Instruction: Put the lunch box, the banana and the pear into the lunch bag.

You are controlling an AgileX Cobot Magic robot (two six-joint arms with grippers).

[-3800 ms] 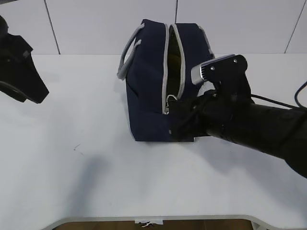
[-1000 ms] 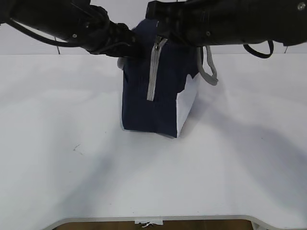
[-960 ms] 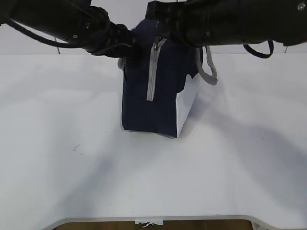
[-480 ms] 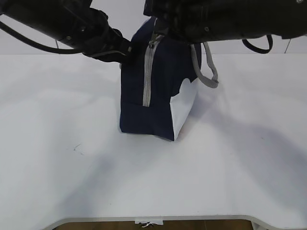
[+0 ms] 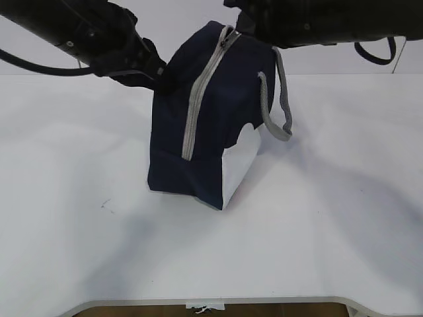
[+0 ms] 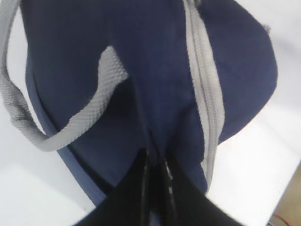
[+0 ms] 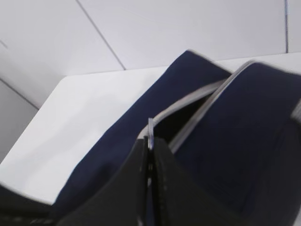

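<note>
The navy lunch bag (image 5: 198, 152) stands tilted on the white table, its grey zipper (image 5: 198, 99) running up the near end. My left gripper (image 5: 160, 78) is shut on a fold of the bag's navy fabric (image 6: 141, 56), beside a grey handle (image 6: 61, 132). My right gripper (image 5: 239, 28) is at the bag's top, shut on the metal zipper pull (image 7: 150, 129). Beyond the pull a short dark gap (image 7: 183, 117) in the zipper stands open. The lunch box, the banana and the pear are out of view.
The other grey handle (image 5: 277, 105) hangs loose on the bag's right side above a white corner panel (image 5: 236, 168). The white table (image 5: 317, 231) ends at a front edge (image 5: 211, 302). A tiled wall (image 7: 188, 28) stands behind.
My left gripper has shut on the bag's fabric. The bag has leaned and slid left, and my right gripper has moved up and right with the zipper pull.
</note>
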